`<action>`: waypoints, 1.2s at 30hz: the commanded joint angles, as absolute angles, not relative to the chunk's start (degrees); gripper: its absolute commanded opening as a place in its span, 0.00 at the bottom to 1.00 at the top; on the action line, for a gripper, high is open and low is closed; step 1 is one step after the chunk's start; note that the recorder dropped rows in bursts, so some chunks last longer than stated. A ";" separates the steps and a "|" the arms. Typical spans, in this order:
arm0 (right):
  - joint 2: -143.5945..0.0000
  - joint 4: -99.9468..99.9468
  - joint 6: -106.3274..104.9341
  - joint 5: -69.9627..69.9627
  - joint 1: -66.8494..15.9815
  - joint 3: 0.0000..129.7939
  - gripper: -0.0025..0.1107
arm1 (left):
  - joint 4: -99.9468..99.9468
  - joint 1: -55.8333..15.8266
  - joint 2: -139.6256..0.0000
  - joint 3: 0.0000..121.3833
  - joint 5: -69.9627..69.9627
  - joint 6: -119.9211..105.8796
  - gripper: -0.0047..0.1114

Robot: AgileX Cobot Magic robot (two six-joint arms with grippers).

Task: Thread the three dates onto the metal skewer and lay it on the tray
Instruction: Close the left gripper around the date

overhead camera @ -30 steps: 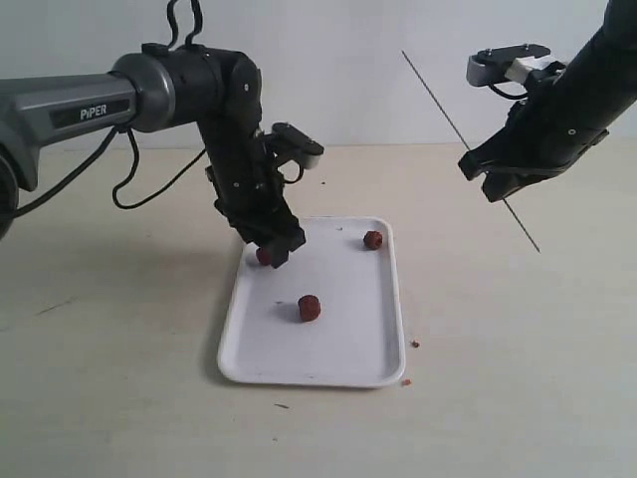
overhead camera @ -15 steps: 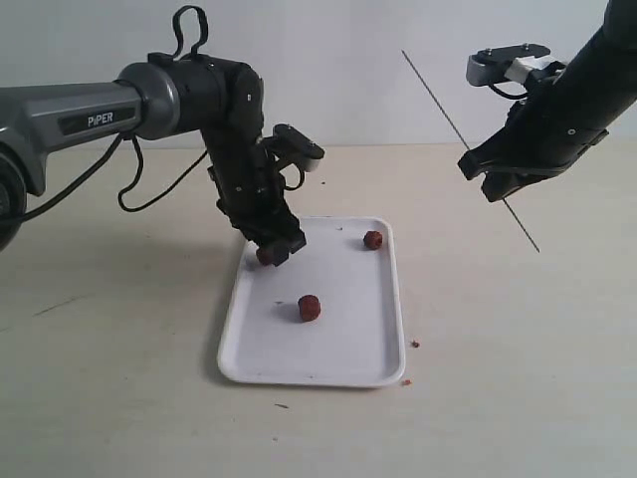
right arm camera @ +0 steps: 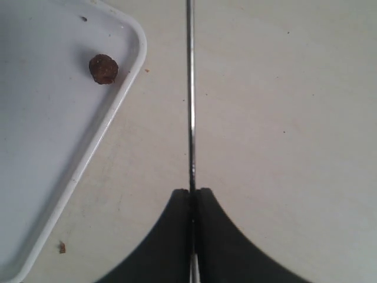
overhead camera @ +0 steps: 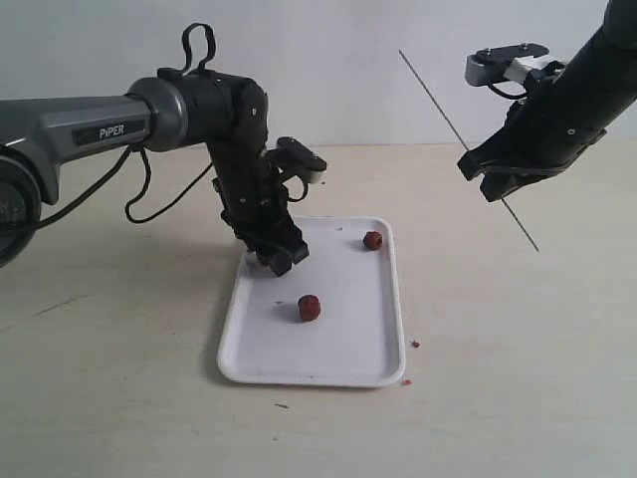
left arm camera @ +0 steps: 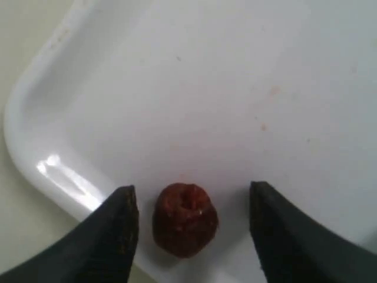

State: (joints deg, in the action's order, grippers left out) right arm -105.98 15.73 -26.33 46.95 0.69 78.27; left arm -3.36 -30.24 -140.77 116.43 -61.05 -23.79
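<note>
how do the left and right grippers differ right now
The left gripper is open, its jaws either side of a date without touching it; the right gripper is shut on the metal skewer. The left gripper is down at the tray; the right gripper is raised, off to the tray's side above the table. Both are black.

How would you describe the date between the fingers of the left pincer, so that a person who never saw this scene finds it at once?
Find the white tray on the table. This date lies beside its rim near the back left corner, between the fingers of the open left pincer; the middle date and the back right date have no pincer near.
</note>
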 commanded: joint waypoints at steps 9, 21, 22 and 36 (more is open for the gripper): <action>-106.04 16.33 -26.94 46.21 0.72 77.97 0.02 | -3.35 -30.28 -140.89 116.79 -63.02 -23.62 0.35; -106.04 17.05 -26.94 45.24 0.72 77.97 0.02 | -3.74 -30.28 -140.69 116.79 -62.24 -19.33 0.35; -106.04 17.05 -26.94 45.24 0.72 77.97 0.02 | -3.74 -30.28 -140.69 116.79 -62.24 -18.28 0.35; -106.04 18.54 -26.94 45.24 0.72 77.97 0.02 | -3.97 -30.28 -140.69 116.79 -63.74 -17.59 0.35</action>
